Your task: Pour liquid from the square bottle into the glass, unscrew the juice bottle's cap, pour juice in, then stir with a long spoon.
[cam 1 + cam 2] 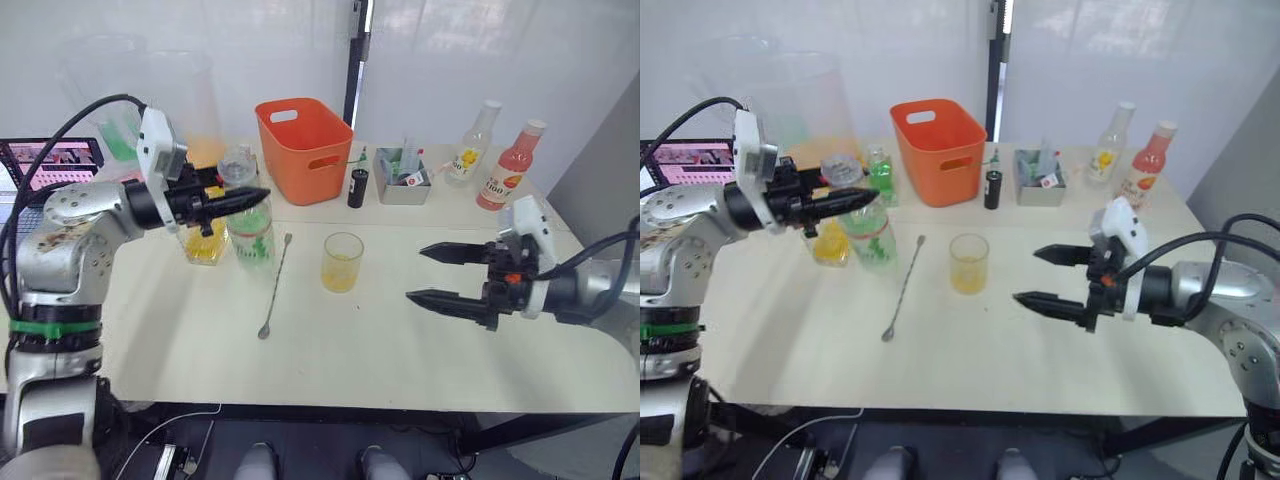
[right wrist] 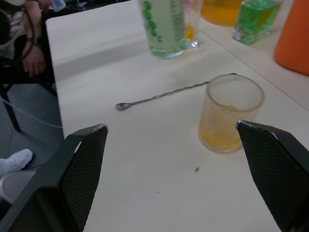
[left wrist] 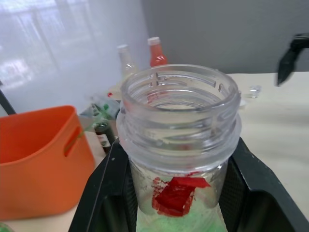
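Observation:
The juice bottle (image 1: 252,240), with its green-and-white label, is held up off the table beside the square bottle (image 1: 205,245) of yellow-orange liquid. Its neck (image 3: 178,101) is open and the cap is off. My left gripper (image 1: 255,197) is shut on that neck, one finger on each side. A small pale round piece (image 3: 252,90) lies on the table; I cannot tell whether it is the cap. The glass (image 1: 342,262) stands mid-table with a little yellow-orange liquid in it. The long spoon (image 1: 275,285) lies flat between the juice bottle and the glass. My right gripper (image 1: 415,273) hovers open to the right of the glass, holding nothing.
An orange basket (image 1: 305,150), a small dark bottle (image 1: 357,187) and a grey box (image 1: 403,178) stand at the back. A yellow-labelled bottle (image 1: 470,150) and a pink-red bottle (image 1: 510,165) are at the far right. A big clear pitcher (image 1: 180,100) stands at the back left. A person's hand (image 2: 34,53) shows beyond the table.

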{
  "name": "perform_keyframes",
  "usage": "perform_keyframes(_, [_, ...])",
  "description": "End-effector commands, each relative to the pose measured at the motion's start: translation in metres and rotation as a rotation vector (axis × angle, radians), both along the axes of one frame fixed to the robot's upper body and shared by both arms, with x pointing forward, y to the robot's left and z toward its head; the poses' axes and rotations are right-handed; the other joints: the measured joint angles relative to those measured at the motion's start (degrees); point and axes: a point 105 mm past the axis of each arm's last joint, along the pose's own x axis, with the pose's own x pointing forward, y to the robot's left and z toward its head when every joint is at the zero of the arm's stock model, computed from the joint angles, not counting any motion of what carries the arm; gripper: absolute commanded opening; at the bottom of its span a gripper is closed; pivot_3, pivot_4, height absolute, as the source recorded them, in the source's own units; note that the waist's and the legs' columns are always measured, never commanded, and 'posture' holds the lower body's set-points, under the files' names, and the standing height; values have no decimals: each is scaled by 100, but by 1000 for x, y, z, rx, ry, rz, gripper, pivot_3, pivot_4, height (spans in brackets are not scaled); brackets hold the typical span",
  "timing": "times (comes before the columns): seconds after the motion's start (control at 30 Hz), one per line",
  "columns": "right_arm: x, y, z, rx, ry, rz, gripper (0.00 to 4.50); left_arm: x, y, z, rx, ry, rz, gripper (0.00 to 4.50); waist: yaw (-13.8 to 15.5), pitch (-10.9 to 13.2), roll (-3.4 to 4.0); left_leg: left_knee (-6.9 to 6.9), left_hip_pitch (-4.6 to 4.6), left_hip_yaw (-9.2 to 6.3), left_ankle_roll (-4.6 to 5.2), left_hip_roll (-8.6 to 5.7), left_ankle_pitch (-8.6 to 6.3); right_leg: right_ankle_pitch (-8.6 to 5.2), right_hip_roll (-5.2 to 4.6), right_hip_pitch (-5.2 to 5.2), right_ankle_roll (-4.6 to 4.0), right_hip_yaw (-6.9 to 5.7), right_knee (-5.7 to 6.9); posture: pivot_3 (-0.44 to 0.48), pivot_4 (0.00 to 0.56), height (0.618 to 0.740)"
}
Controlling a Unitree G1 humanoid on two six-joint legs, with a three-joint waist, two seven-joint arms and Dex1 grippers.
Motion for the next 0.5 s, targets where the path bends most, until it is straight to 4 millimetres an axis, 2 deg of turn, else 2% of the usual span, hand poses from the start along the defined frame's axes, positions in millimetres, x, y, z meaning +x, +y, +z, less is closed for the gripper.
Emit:
perform_keyframes(0.03, [-5, 6, 13, 17, -71, -8, 4500, 14, -9, 22, 12, -162, 22, 1562, 17, 0, -1, 1, -4, 0, 0, 0, 0, 3, -2, -2, 5, 0, -3, 0, 150, 703])
perform_keyframes(0.27, [-10, 14, 11, 32, -97, -46, 4500, 45, -27, 16, 66, -239, 76, 1562, 11, 1, -3, -1, -24, -6, 0, -1, 0, 15, -1, -14, 3, -5, -4, 0, 150, 703])
perform_keyframes(0.5, [-6, 14, 15, 63, -127, -136, 4500, 57, -42, 13, 161, -393, 122, 1562, -6, 1, -4, 1, -28, -7, 0, -1, 0, 16, -1, -17, 4, -5, -2, 0, 150, 703])
